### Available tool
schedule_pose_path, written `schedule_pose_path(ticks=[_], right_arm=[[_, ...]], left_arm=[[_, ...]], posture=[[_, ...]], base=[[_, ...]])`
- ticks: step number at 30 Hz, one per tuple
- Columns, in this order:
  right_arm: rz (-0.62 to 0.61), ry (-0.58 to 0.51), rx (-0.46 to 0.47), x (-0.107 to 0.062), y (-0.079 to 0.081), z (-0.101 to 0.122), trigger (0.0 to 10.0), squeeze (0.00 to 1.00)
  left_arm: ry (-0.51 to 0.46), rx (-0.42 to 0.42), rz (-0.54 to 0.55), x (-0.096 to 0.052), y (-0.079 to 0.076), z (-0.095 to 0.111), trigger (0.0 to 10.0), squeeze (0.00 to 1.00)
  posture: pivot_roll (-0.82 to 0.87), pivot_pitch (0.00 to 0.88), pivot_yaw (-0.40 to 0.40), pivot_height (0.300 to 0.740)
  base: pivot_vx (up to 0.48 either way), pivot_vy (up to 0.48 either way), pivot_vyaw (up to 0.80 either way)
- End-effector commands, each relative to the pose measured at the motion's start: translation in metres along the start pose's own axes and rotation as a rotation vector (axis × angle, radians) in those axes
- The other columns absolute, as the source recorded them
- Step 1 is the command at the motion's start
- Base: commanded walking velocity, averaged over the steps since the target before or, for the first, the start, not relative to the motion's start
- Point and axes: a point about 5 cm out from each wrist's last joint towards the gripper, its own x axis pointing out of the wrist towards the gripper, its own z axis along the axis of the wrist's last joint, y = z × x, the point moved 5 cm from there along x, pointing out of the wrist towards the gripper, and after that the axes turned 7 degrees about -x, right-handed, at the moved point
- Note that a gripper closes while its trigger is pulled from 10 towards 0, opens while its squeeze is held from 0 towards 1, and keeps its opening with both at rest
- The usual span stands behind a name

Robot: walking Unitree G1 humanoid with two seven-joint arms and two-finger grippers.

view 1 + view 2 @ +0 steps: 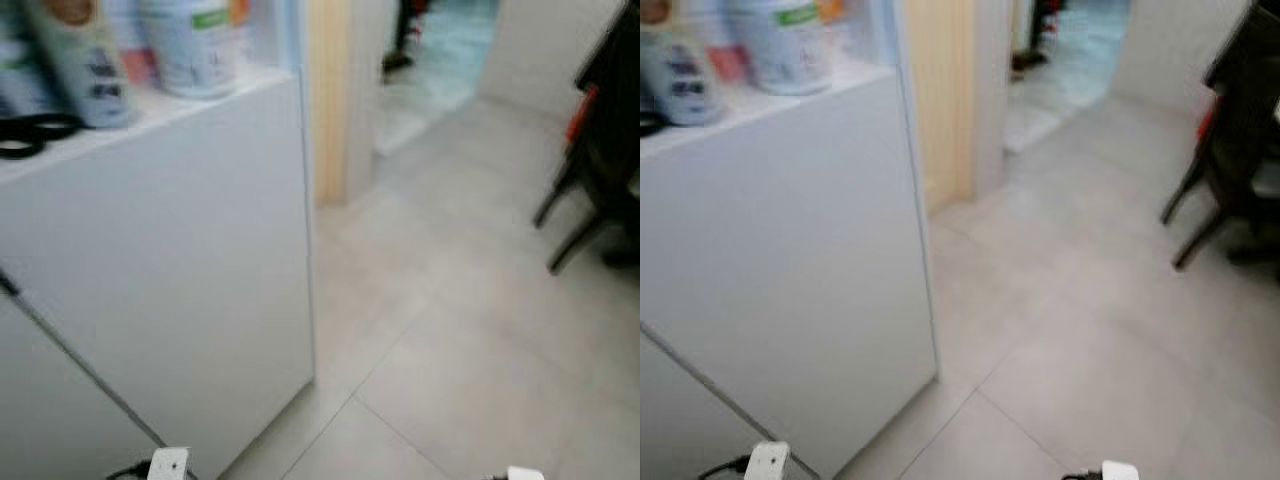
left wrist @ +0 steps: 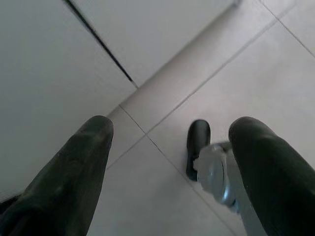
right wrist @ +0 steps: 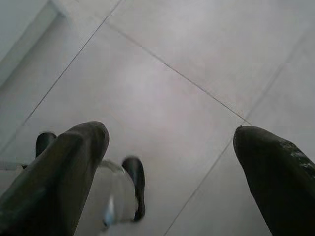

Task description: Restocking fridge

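- Left gripper: its two black fingers stand apart with nothing between them and point down at the tiled floor, a carrying pose that suits an arm hanging idle while the robot walks
- Right gripper: fingers likewise spread and empty over the floor, so neither arm has any stock in hand
- White cabinet: a tall white panel at the robot's left, with a dark seam running across its lower part; it may be the fridge, or a counter unit beside it, and the blur leaves that undecided
- Bottles: several pale containers stand upright in a row on the ledge at the top of the white cabinet, near its front edge, where they are easy to reach; these are probably the goods to be restocked
- A dark looped object lies on the same ledge, just beside the bottles; too soft to identify
- Doorway ahead and a dark chair to the right, both well apart from the cabinet
- Judged stage: approach, with no grasp yet made
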Motion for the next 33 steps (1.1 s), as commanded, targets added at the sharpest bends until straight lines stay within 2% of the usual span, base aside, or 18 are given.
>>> schedule_pose_path(ticks=[1,33], right_arm=[[0.003,0.025,-0.013,-0.001,-0.0014,-0.0054,10.0,0.0],[0.011,0.037,-0.033,-0.0005,-0.0014,-0.0046,10.0,0.0]], left_arm=[[0.022,0.016,-0.007,-0.0005,-0.0013,-0.0053,10.0,0.0],[0.018,0.014,0.001,0.0002,-0.0015,-0.0032,10.0,0.0]], posture=[[-0.06,0.0,-0.019,0.74],[-0.05,0.0,-0.028,0.74]], base=[[0.0,0.0,0.8],[0.0,0.0,0.8]])
